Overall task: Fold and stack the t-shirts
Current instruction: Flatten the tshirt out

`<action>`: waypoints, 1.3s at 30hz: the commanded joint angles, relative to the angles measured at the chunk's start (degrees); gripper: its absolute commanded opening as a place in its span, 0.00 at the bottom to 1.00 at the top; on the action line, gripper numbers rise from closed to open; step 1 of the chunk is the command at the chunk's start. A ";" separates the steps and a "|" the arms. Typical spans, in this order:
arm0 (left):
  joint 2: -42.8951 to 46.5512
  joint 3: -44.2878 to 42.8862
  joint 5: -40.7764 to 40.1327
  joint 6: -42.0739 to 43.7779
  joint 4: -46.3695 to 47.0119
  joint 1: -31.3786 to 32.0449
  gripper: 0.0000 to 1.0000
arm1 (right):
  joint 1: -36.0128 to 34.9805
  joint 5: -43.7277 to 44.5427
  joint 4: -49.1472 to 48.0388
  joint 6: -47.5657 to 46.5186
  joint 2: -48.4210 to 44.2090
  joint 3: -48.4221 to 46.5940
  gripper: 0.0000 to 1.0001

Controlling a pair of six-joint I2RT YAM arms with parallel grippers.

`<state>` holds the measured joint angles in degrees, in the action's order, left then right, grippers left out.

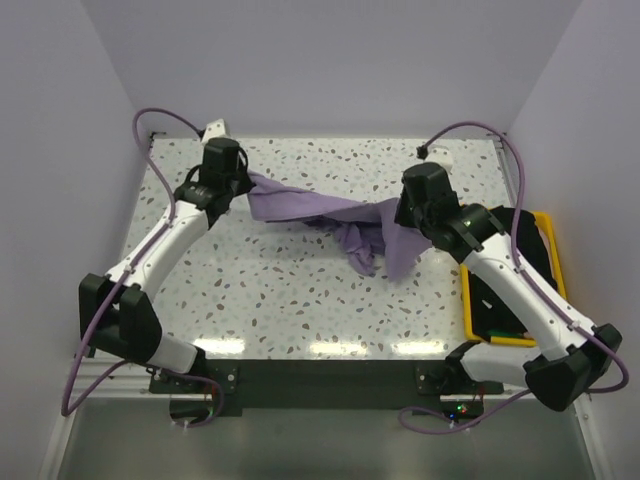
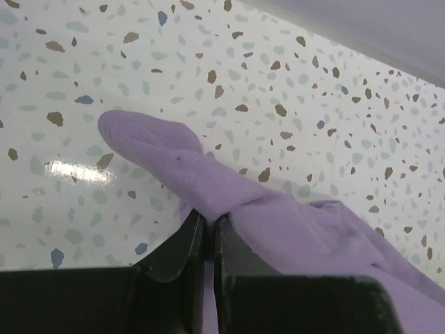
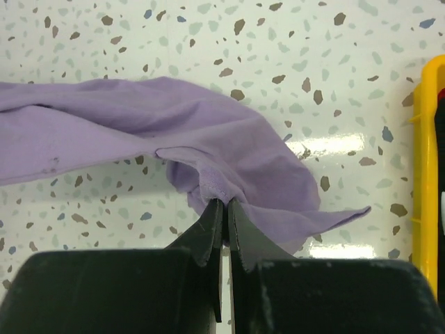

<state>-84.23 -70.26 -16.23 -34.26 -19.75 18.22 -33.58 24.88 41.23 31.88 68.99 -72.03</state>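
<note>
Soft lavender cloth t-shirt is stretched between the arms over the speckled white table, its middle drooping. Left gripper and right gripper each pinch bunched fabric. The cloth is probably light, limp and prone to slipping; hems likely hold best.

Seen from above, the fingertips of the left tool and right tool lie hidden under their wrists; in both wrist views the pinched fold of the lavender t-shirt vanishes between the jaws; the right arm covers part of the yellow bin; its dark contents cannot be made out.
</note>
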 commanded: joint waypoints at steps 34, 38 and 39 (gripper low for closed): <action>-7.71 -10.88 9.63 3.51 -7.50 -8.90 0.82 | 10.47 -12.75 -8.70 -1.48 7.29 5.92 0.02; -5.35 -0.60 10.78 -0.45 -4.43 -8.90 0.81 | 10.38 -15.12 -11.34 -0.50 12.04 9.62 0.03; -4.73 3.77 9.82 -1.15 -3.90 -8.90 0.81 | 10.29 -15.22 -11.96 -0.33 12.30 9.98 0.04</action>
<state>-92.07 -72.86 -7.14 -31.68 -26.55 9.50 -23.20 11.92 35.70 29.08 82.87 -61.87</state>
